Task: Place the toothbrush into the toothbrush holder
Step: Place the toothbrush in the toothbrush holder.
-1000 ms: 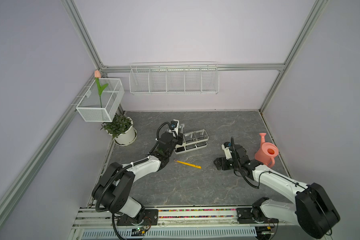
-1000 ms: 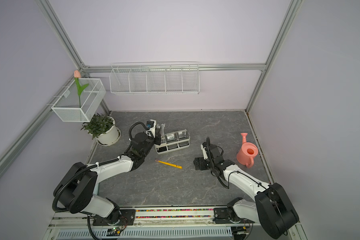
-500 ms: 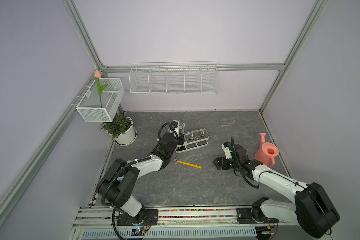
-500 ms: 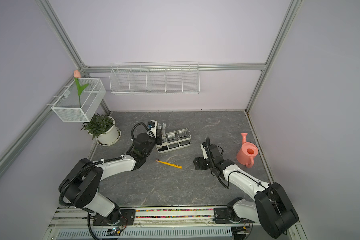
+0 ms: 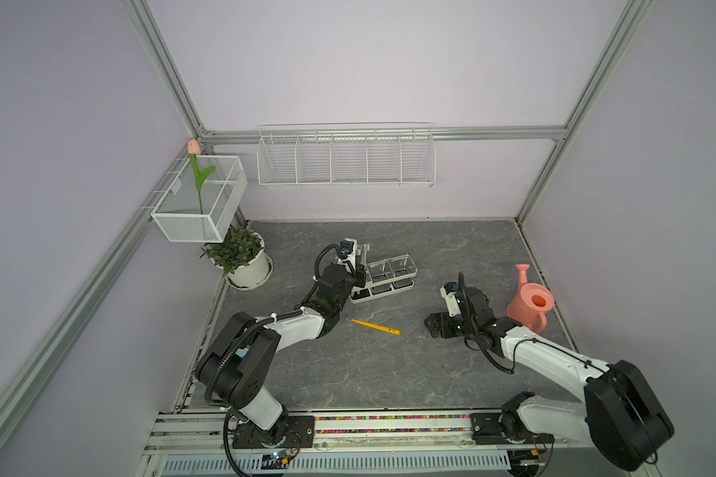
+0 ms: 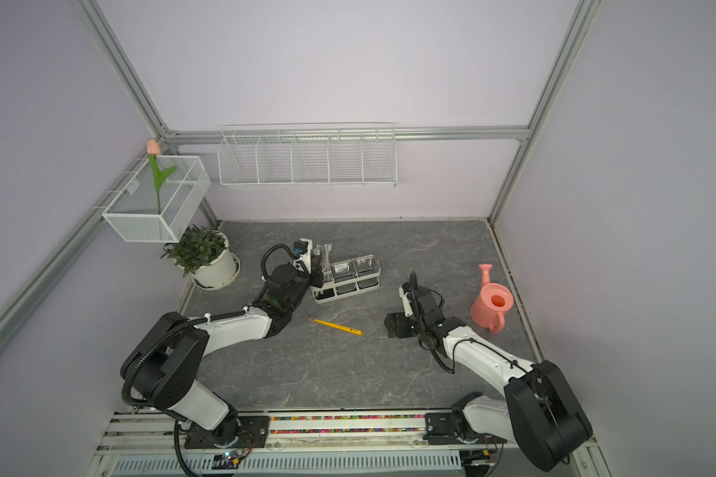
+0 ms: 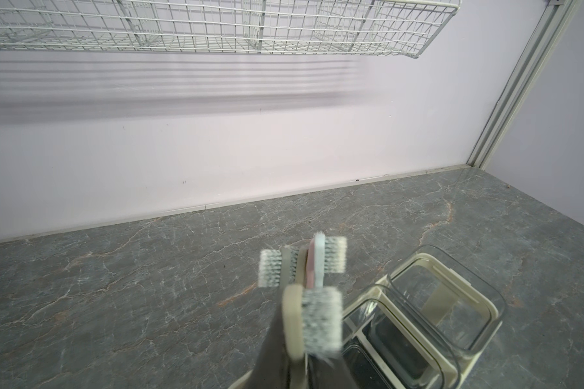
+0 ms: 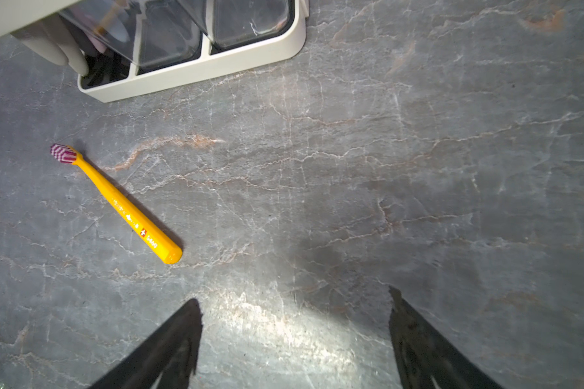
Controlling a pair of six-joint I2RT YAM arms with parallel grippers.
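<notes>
The cream-white toothbrush holder [image 5: 383, 294] [image 6: 348, 292] stands mid-table. My left gripper [image 5: 360, 270] [image 6: 318, 274] is at its left end, over the divided bin. In the left wrist view the left gripper [image 7: 300, 357] is shut on a cream toothbrush [image 7: 292, 323] that stands bristles up beside the clear cups [image 7: 486, 303]. Two more brush heads [image 7: 273, 267] stand just behind it. A yellow toothbrush [image 5: 373, 326] [image 6: 335, 325] [image 8: 122, 205] lies flat on the table in front of the holder [image 8: 196, 72]. My right gripper [image 5: 435, 326] [image 6: 393, 325] [image 8: 295, 303] is open and empty, low over the table to the right of it.
A pink watering can [image 5: 530, 303] stands at the right edge behind my right arm. A potted plant [image 5: 238, 258] sits at the back left under a white mesh box [image 5: 201, 202] holding a tulip. A long wire basket [image 5: 346, 159] hangs on the back wall.
My left arm's elbow has swung in toward the holder while its gripper stayed at the holder's left end. The right arm and the yellow toothbrush have not moved.
</notes>
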